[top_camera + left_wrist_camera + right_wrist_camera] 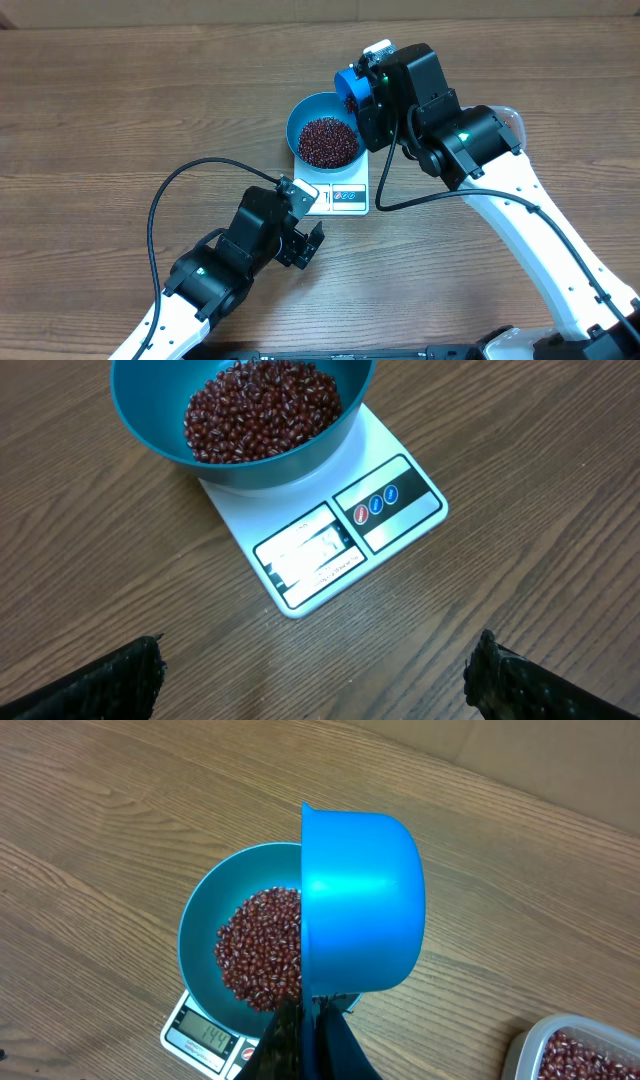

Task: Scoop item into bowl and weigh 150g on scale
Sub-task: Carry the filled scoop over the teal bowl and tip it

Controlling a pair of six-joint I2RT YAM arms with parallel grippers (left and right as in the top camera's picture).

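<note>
The teal-blue bowl (300,115) stands on the white scale (340,197) and holds a heap of dark red-brown beans (328,141). In the right wrist view the scale (205,1038) reads 144. My right gripper (310,1035) is shut on the handle of a bright blue scoop (360,900). The scoop is tipped on its side over the bowl's (200,920) right rim, mouth toward the beans (255,945). My left gripper (315,680) is open over bare table just in front of the scale (330,550), holding nothing.
A clear plastic tub (575,1050) with more beans shows at the bottom right of the right wrist view. A black cable (165,195) loops over the table left of the left arm. The tabletop is wood-grained.
</note>
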